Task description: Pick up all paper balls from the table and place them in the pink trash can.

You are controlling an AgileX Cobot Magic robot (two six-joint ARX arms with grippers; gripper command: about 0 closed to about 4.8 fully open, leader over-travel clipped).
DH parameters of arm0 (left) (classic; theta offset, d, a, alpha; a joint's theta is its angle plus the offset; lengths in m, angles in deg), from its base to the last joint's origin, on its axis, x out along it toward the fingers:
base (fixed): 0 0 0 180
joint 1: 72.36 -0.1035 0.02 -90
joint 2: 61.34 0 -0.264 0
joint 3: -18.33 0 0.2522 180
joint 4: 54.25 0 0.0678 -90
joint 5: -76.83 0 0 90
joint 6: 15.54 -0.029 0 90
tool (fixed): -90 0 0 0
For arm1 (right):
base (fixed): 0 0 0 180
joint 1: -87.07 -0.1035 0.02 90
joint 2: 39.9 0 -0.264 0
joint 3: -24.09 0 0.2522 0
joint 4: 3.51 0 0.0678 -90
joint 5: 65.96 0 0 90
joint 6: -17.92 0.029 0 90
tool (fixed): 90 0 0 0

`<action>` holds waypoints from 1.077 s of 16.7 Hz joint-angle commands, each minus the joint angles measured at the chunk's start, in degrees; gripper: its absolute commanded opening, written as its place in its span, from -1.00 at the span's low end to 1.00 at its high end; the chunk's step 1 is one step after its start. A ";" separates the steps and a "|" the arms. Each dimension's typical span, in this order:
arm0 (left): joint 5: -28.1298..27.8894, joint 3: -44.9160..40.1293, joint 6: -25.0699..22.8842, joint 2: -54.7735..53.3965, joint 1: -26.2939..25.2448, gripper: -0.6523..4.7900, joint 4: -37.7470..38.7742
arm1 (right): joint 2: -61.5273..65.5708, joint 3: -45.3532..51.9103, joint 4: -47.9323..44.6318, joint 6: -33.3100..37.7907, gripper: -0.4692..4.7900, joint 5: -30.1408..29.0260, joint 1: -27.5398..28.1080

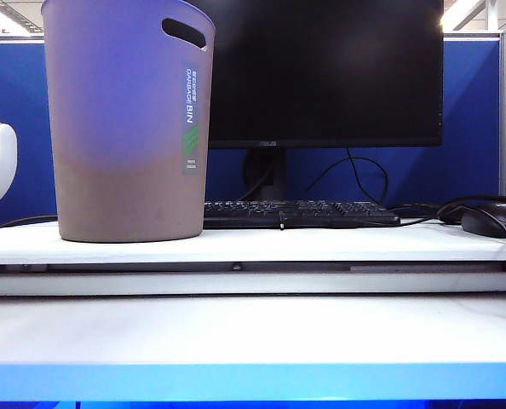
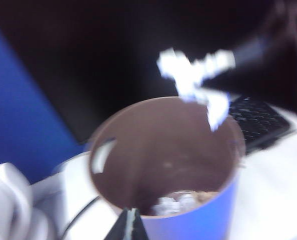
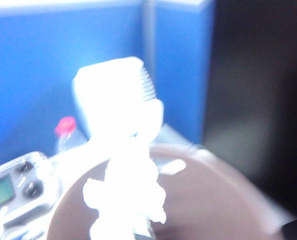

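Exterior view: pink bin [image 1: 125, 128] stands upright at far left on the upper tier of the white worktop [image 1: 253, 336], label facing the camera. Behind and right of it are a black monitor [image 1: 321, 68] and a keyboard [image 1: 300, 213]; a mouse [image 1: 496, 221] sits at far right. No arm or paper ball shows here.

Left wrist view: looks down into the bin [image 2: 163, 155]. Left end effector [image 2: 129, 227] is above the near rim, fingers pressed together, nothing between them. Paper balls [image 2: 181, 202] lie at the bin bottom, blurred. A white crumpled paper ball [image 2: 196, 82] hangs over the far rim, held by the other arm's dark end effector [image 2: 243, 52]. The keyboard [image 2: 258, 120] lies right of the bin.

Right wrist view: heavily blurred and overexposed. Right end effector [image 3: 126, 220] is clamped on a white paper ball [image 3: 126, 195] above the bin's open mouth [image 3: 203, 200]. Past it are a white fan-like device [image 3: 116, 100], a bottle with a pink cap [image 3: 66, 131] and a grey control box [image 3: 18, 190] against the blue partition [image 3: 63, 65].
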 commanded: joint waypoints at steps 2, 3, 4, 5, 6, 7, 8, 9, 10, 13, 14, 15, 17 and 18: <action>-1.18 0.17 -0.13 3.87 0.02 -0.78 -1.60 | 2.03 -0.35 1.57 0.22 0.60 0.13 -0.11; -1.40 0.15 -0.17 4.79 0.00 -0.78 -1.62 | 1.31 -0.35 2.10 0.22 0.60 0.04 -0.11; -1.92 0.15 -0.15 5.79 0.00 -0.78 -1.60 | -0.20 -0.35 2.56 0.20 0.59 0.13 -0.07; -2.08 0.15 -0.15 7.30 0.00 -0.78 -1.03 | -2.49 -0.35 3.43 0.17 0.27 0.15 -0.07; -2.08 0.13 -0.07 9.60 0.00 -0.78 0.20 | -5.66 -0.35 6.51 -0.02 -0.57 0.42 -0.04; -2.01 0.07 0.17 13.16 0.02 -0.78 1.11 | -9.42 -0.35 11.85 -1.38 -0.84 0.35 -0.04; -1.20 0.07 0.15 17.16 0.02 -0.78 1.03 | -13.66 -0.31 19.26 -4.96 -0.85 0.44 -0.04; 0.92 0.07 0.48 22.10 0.02 -0.78 0.72 | -18.56 -0.15 26.75 -7.41 -0.85 1.55 -0.04; 2.21 0.04 2.58 26.51 0.02 -0.78 0.74 | -22.82 -0.13 31.87 -7.82 -0.85 1.60 -0.11; 4.83 -2.89 9.88 37.77 -0.02 -0.78 1.64 | -36.89 1.84 38.47 -6.62 -0.85 1.64 -0.28; 6.16 -4.22 11.82 40.48 -0.02 -0.78 3.72 | -41.88 3.50 39.28 -3.56 -0.85 2.80 -0.28; 6.40 -5.18 13.49 42.42 -0.09 -0.78 6.36 | -46.21 5.25 40.15 -2.08 -0.85 6.14 -0.28; 8.96 -9.20 13.86 47.91 -1.64 -0.78 10.29 | -55.63 11.21 44.94 0.50 -0.85 15.87 -0.26; 9.99 -11.32 13.90 49.57 -1.81 -0.78 10.21 | -58.01 14.25 45.51 1.77 -0.85 15.50 -0.33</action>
